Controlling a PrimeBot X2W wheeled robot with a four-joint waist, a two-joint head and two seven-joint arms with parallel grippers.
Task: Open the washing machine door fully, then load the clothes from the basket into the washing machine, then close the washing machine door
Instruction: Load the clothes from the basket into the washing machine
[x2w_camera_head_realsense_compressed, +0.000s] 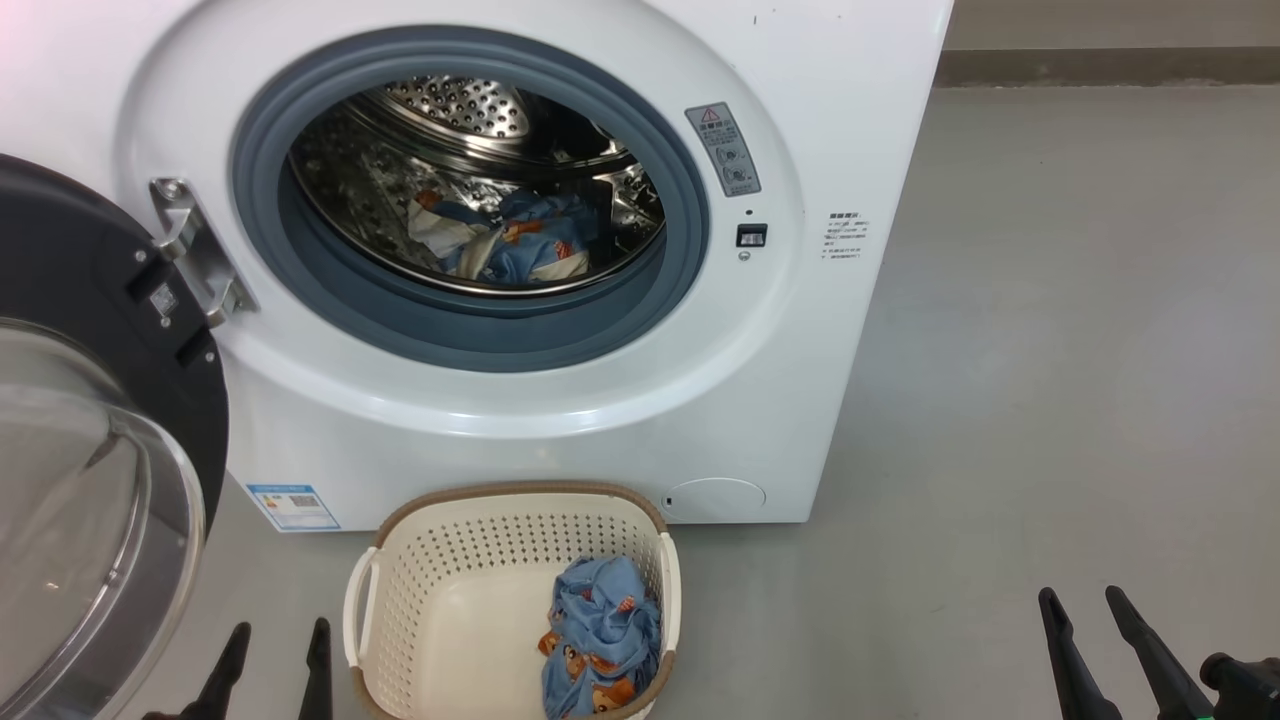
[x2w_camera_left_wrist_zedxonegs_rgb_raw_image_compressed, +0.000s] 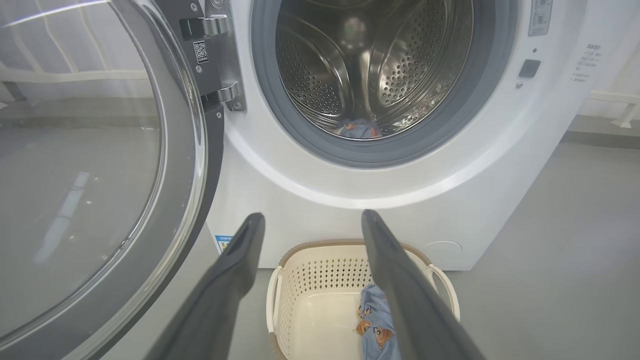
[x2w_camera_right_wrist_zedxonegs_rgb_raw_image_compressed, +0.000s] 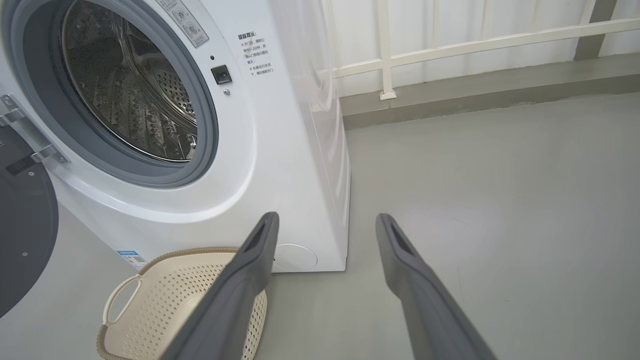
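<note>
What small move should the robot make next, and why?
Probably lower the open left gripper onto the garment in the basket. The door is open, clothes already lie in the drum, and this gripper is nearer than the right gripper.

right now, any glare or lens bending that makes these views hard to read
Head view: pale reflections haze the washing machine door. Left wrist view: the wide lens bows the washing machine front; a light streak crosses the door glass. Right wrist view: even light, drum dim.
</note>
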